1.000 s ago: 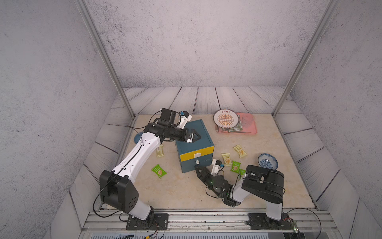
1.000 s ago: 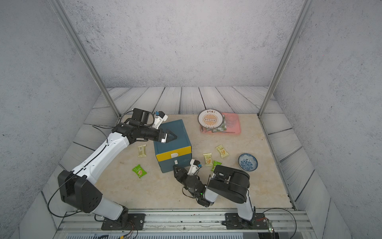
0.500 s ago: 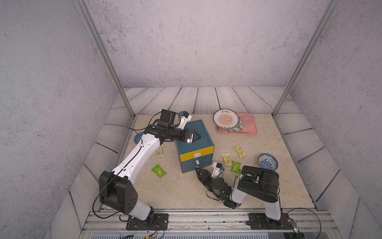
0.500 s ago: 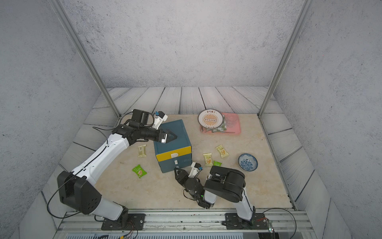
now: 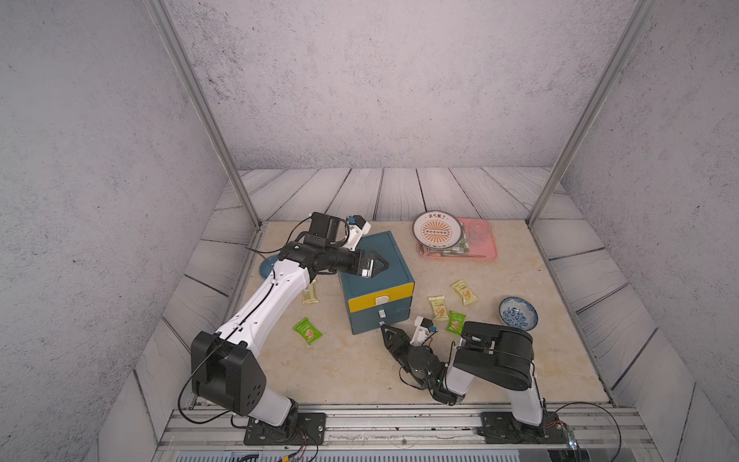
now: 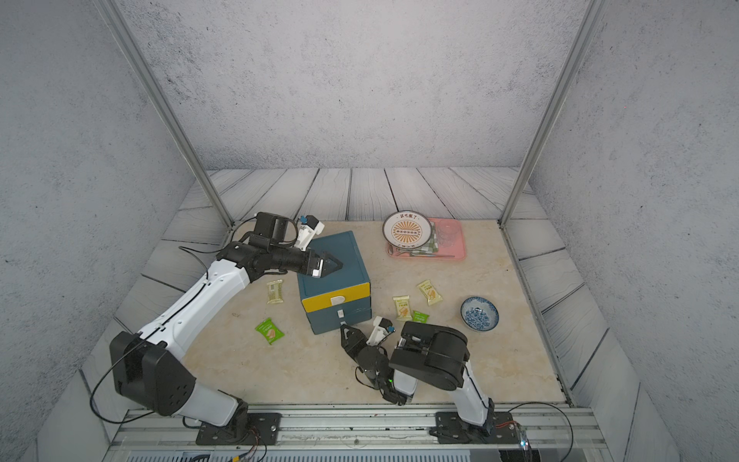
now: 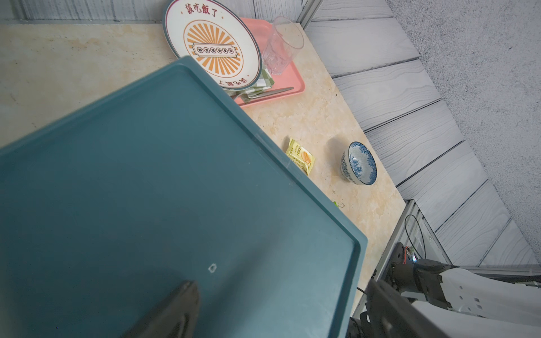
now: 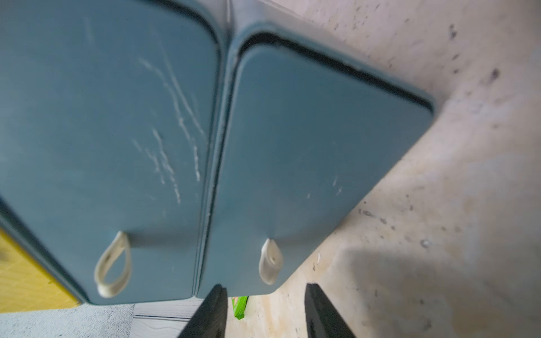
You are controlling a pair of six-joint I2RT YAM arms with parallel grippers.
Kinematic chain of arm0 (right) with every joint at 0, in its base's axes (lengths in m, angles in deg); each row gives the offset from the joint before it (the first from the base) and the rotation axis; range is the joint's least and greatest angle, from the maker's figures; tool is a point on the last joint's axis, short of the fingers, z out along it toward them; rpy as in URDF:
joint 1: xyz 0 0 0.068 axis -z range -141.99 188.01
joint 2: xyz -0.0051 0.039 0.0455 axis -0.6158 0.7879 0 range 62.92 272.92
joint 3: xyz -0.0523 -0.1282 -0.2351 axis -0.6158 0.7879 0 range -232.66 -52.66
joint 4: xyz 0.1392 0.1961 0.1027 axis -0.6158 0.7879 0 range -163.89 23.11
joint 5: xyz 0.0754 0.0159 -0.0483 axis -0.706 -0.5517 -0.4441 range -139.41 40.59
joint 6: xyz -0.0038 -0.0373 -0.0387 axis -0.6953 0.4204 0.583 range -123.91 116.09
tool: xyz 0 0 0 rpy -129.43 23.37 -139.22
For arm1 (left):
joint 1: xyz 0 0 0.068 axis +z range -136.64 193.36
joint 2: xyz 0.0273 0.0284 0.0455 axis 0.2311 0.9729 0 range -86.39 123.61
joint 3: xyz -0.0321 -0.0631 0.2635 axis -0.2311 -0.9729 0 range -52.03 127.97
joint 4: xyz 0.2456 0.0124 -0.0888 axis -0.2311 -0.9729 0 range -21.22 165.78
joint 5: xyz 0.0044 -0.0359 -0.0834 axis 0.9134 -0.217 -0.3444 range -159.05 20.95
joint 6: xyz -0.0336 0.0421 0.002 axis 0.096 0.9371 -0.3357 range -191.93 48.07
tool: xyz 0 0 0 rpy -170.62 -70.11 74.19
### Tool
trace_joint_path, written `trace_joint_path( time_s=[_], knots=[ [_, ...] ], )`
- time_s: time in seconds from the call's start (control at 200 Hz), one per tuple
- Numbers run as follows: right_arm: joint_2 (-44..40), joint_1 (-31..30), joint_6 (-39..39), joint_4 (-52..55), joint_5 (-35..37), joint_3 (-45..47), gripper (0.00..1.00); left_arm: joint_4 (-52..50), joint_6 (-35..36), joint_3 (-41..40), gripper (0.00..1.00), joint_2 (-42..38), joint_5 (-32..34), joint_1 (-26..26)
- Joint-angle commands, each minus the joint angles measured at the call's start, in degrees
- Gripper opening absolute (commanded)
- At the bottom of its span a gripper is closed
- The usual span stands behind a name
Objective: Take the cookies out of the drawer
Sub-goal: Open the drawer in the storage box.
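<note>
Cookies point(image 5: 438, 307): five wrapped packets in sight, all lying flat on the table point(image 5: 340, 372) outside the cabinet point(image 5: 372, 276).
- Left of the cabinet: a pale yellow packet point(image 5: 310, 295) lies just beside the side wall. A green packet point(image 5: 307, 331) lies near the front left corner, apart from it.
- Right of the cabinet: a second pale yellow packet point(image 5: 464, 292), a third pale yellow packet point(image 5: 438, 308) and a second green packet point(image 5: 456, 321) lie near the front right corner. None of them touches the cabinet.

Cabinet: teal, three stacked drawers. The top drawer point(image 5: 380, 299) is yellow and the two under it are teal, each with a white loop handle. All fronts appear shut.

Right gripper point(image 5: 386, 331): low on the table in front of the cabinet, pointed at the bottom drawer point(image 8: 307, 161). Its fingers stand partly apart with nothing between them. That drawer's handle point(image 8: 270, 260) is just ahead of the tips; contact cannot be told.

Left gripper point(image 5: 382, 264): hovers over the cabinet's top, jaws spread wide, holding nothing.

Other items:
- Behind the cabinet, to its right: a pink tray point(image 5: 490, 256) carrying a plate point(image 5: 436, 233) and a glass point(image 5: 478, 233).
- Right of the cabinet, beyond the packets: a blue patterned bowl point(image 5: 518, 314).
</note>
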Motion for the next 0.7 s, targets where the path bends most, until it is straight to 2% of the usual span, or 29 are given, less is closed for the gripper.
trace_joint_path(
  time_s=[0.0,0.58,0.696],
  knots=[
    [1.2,0.7,-0.6,-0.4,1.0,-1.1,0.47,-7.2,-0.2,-2.7,0.96,1.2,2.9,0.4],
    [4.4,3.0,-1.0,-0.4,-3.2,-5.0,0.40,-7.2,0.0,-3.5,0.96,0.7,3.1,0.4],
    [4.5,3.2,-1.3,-0.4,-3.1,-4.9,0.30,-7.1,0.0,-3.5,0.96,0.7,3.1,0.3]
  ],
)
